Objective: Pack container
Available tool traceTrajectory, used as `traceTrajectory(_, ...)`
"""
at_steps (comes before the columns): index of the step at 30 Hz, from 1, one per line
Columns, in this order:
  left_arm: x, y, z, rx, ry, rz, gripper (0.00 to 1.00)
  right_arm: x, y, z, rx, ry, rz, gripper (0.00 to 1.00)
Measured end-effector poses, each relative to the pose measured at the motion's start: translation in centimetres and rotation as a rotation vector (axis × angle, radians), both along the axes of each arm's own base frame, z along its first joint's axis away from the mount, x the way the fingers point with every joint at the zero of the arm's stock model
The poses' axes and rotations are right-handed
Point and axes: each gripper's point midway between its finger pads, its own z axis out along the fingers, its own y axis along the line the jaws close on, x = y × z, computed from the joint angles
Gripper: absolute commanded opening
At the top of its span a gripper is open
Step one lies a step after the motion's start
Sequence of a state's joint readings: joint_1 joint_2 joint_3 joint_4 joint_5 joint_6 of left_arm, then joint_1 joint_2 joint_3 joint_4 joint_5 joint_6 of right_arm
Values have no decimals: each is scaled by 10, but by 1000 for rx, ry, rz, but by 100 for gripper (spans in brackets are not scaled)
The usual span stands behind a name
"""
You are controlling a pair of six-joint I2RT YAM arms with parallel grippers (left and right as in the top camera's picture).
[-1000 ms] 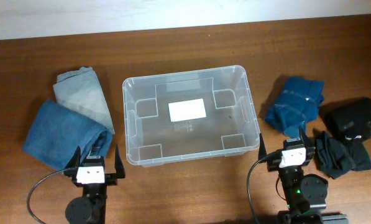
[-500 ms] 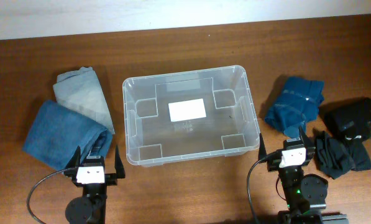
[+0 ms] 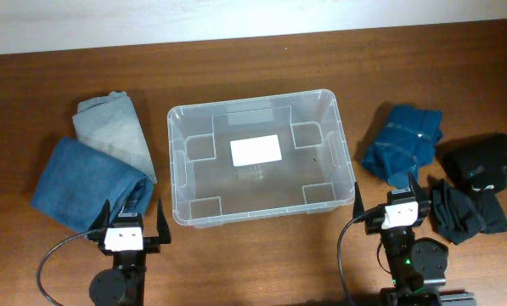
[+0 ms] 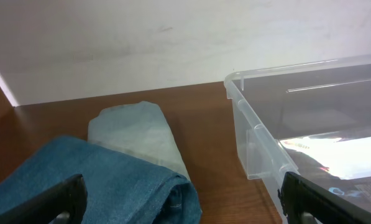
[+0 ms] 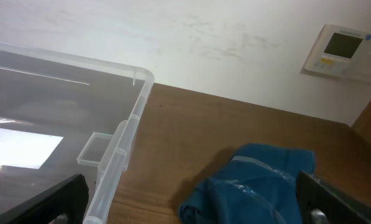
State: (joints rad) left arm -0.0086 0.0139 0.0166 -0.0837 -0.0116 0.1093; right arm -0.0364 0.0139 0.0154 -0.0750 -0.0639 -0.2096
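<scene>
overhead view: the container [image 3: 261, 191] is sitting empty in the middle of the frame, its long axis running left to right. your left gripper [image 3: 135, 214] and right gripper [image 3: 387, 200] are sitting at the lower edge. both are spread wide and gripping nothing, and each is about equally near a lower corner of the container. dark denim [image 3: 83, 178] is lying just above the left jaws, blue cloth [image 3: 402, 140] just above the right. count: one container; two folded pieces at left, with pale denim [image 3: 109, 127]; three at right, with a black roll [image 3: 482, 166] and a black heap [image 3: 457, 212].
</scene>
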Motion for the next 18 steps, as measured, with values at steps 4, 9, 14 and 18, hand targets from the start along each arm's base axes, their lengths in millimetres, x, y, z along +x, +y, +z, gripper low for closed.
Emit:
traceTrajectory(4,0,0,0,0,0,0,99,0,0,0,0,0,0,98)
traceTrajectory(9,0,0,0,0,0,0,99,0,1,0,30,-1,6,98)
traceTrajectory(14,0,0,-1,-12,3,1,99,0,2,0,142,8,0,98)
traceTrajectory(18,-1,0,0,-23,20,2,99,-3,-5,6,198,66,-50,98)
